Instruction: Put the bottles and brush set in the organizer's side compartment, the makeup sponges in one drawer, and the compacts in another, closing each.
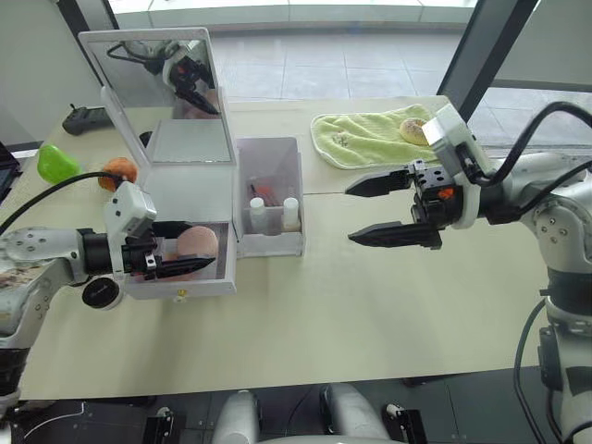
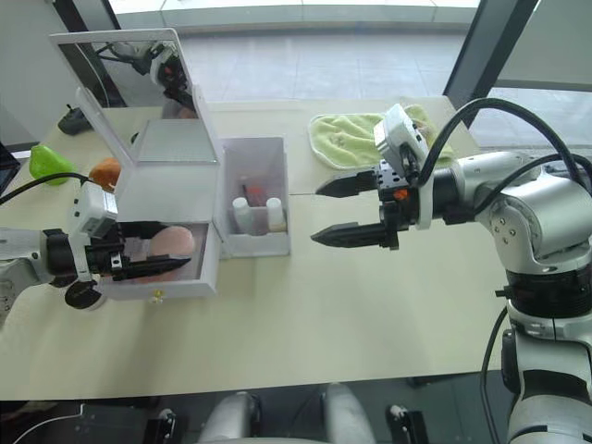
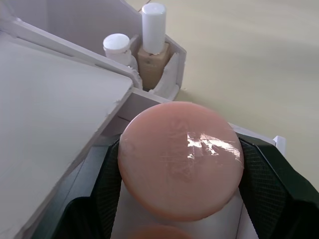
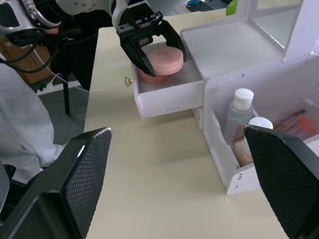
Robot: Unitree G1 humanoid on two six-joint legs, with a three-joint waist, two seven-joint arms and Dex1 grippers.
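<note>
The organizer [image 1: 190, 180] stands at the table's left with its mirror lid [image 1: 157, 69] up and one drawer [image 4: 169, 97] pulled out. My left gripper [image 1: 199, 247] is shut on a peach-pink makeup sponge [image 3: 179, 159], held just over that drawer. A second sponge [image 3: 159, 233] lies under it. Both white-capped bottles [image 1: 258, 215] [image 1: 290, 213] and the brush set [image 4: 294, 122] stand in the side compartment [image 1: 273, 242]. One black compact [image 1: 99, 292] lies on the table beside my left arm. To the right of the side compartment, my right gripper [image 1: 351, 215] hovers open, holding nothing.
A green towel [image 1: 370, 139] with a tan round object [image 1: 413, 129] lies at the back right. A green object [image 1: 55, 162], an orange fruit-shaped object [image 1: 118, 171] and a black device [image 1: 85, 118] sit behind the organizer on the left.
</note>
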